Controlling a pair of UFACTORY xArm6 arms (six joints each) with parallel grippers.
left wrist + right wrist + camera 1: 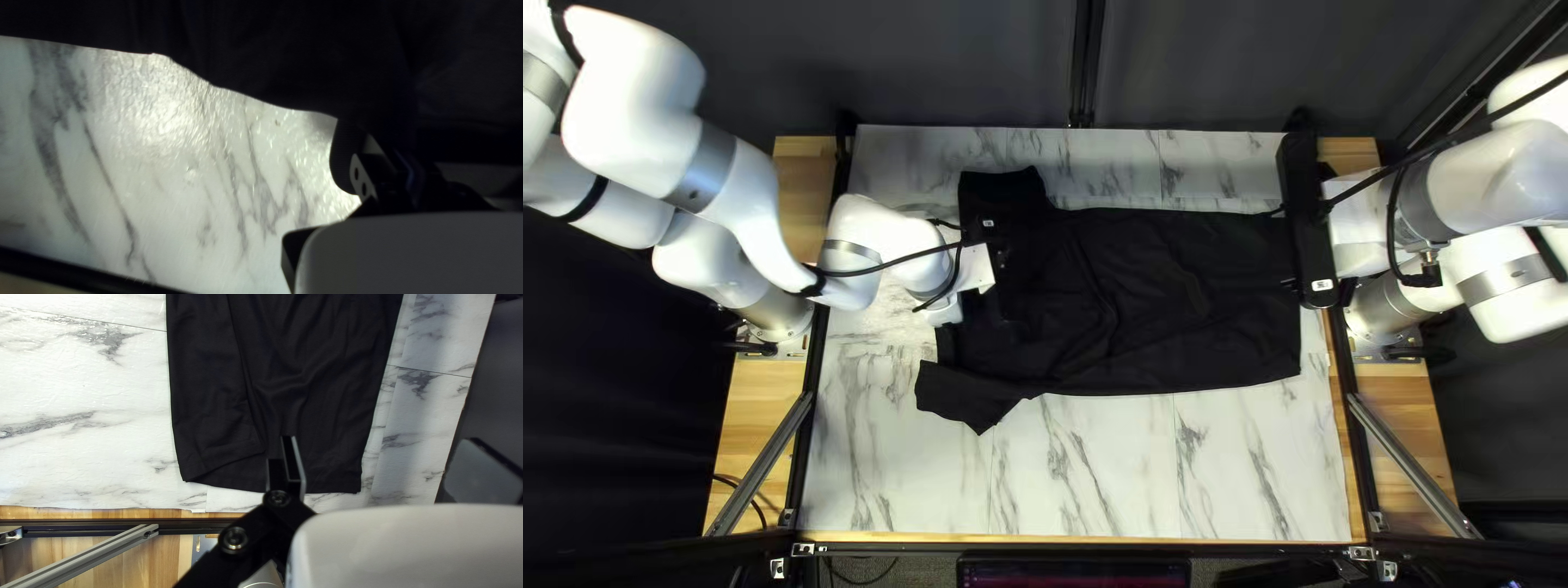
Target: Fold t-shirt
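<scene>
Black t-shirt [1127, 294], long axis across the table [1094, 474], hem toward right arm [1486, 204]

This is a robotics lab, a test rig through and through: a table [1094, 474] skinned in marble-look sheets, bare wood [752, 408] showing down both sides, slanted aluminium struts [1409, 464] bracing its frame. A white left arm [719, 171] is mounted at one edge and a white right arm [1486, 188] at the other, a black cable [890, 261] loops along the left one, and a dark curtain [890, 65] hangs across the back
</scene>
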